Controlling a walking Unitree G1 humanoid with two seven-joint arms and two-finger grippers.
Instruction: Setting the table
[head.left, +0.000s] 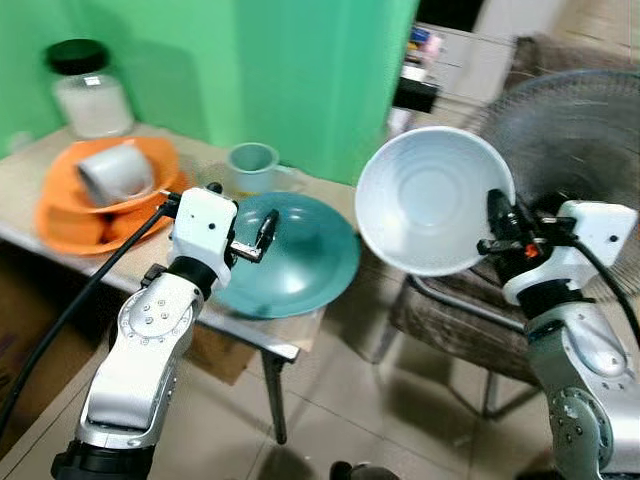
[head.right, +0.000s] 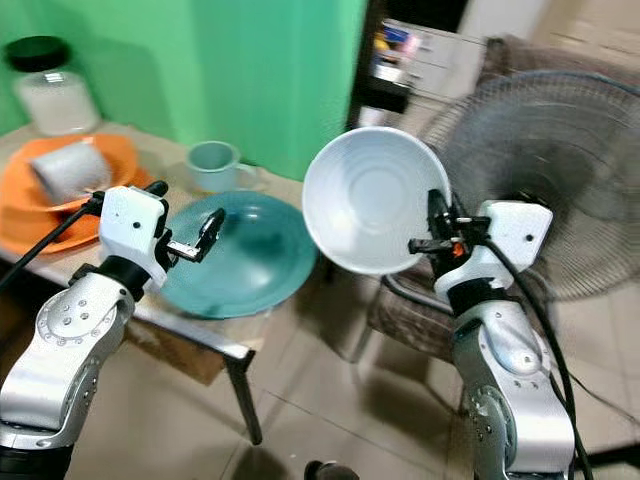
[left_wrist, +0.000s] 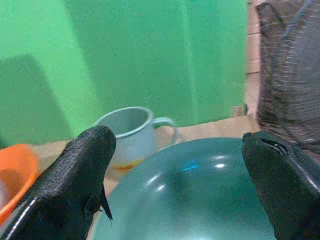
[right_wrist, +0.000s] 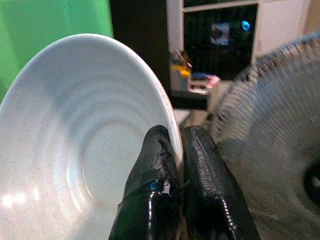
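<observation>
Two risks stand out in the head views: the right gripper (head.left: 497, 228) pinches only the rim of the tilted pale white bowl (head.left: 433, 200), held off the table's right edge, so it could slip. In the left wrist view, the left gripper (left_wrist: 175, 165), fingers spread, hovers over the teal plate (left_wrist: 200, 195). The right wrist view probably hides the grip's depth.

White bowl (right_wrist: 75, 145) pinched at its rim by the right hand (right_wrist: 180, 150): glossy, finely speckled, ridged in rings. Fingers (right_wrist: 210, 190): black, rough-grained rubbery skin. Teal plate (left_wrist: 200, 195) under the open left hand (left_wrist: 180, 165): smooth, glazed, catching highlights. Mug (left_wrist: 131, 131) beyond it: pale, semi-gloss. Surface (head.left: 30, 190): matt tan. Fan (right_wrist: 270, 135) beside the bowl: fine wire mesh.
</observation>
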